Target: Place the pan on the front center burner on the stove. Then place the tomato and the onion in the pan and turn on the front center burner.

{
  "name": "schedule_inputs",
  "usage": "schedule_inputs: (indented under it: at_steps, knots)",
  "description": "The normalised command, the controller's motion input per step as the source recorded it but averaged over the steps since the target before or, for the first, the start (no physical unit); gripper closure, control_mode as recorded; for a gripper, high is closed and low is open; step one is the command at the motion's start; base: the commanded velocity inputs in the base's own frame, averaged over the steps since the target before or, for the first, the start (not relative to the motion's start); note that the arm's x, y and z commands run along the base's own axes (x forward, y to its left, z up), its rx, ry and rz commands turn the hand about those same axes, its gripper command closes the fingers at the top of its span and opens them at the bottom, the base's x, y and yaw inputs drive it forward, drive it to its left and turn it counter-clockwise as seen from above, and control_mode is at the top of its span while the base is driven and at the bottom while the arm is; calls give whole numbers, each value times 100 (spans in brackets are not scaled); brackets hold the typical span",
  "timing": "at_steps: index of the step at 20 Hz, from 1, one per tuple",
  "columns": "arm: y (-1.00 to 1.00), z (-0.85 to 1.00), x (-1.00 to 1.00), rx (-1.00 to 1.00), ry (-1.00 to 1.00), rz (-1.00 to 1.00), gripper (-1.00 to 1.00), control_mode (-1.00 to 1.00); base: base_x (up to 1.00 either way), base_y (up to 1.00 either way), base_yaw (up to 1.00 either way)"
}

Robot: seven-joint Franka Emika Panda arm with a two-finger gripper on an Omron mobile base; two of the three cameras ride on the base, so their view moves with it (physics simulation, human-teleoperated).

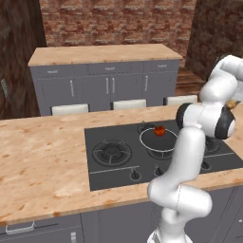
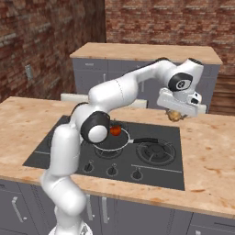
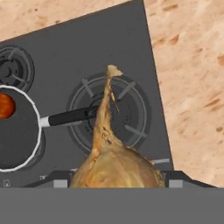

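Above the stove, the tool (image 2: 176, 114) grasps the onion (image 3: 114, 164); tomato (image 2: 115, 131) in pan (image 2: 120, 146).

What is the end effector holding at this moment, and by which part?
The end effector holds the onion, lifted above the stove. It grips the round body of the bulb, with the pointed tip sticking out ahead of the fingers.

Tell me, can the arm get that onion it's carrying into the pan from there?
Probably yes. The gripper holds the onion up above the stove, right of the pan. Nothing stands between them, and the pan holds just the tomato, leaving room.
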Motion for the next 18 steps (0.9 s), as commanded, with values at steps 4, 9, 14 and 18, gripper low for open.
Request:
schedule_inputs:
  at_steps: [4,9,14,18]
  knots:
    - [100,4,-48,-9,0,0,100,-100,0,0,0]
    - [95,6,-16,-11,0,0,100,-100,0,0,0]
    - [77,0,-6,-9,0,0,100,-100,0,0,0]
    - [71,0,0,-3,0,0,100,-100,0,0,0]
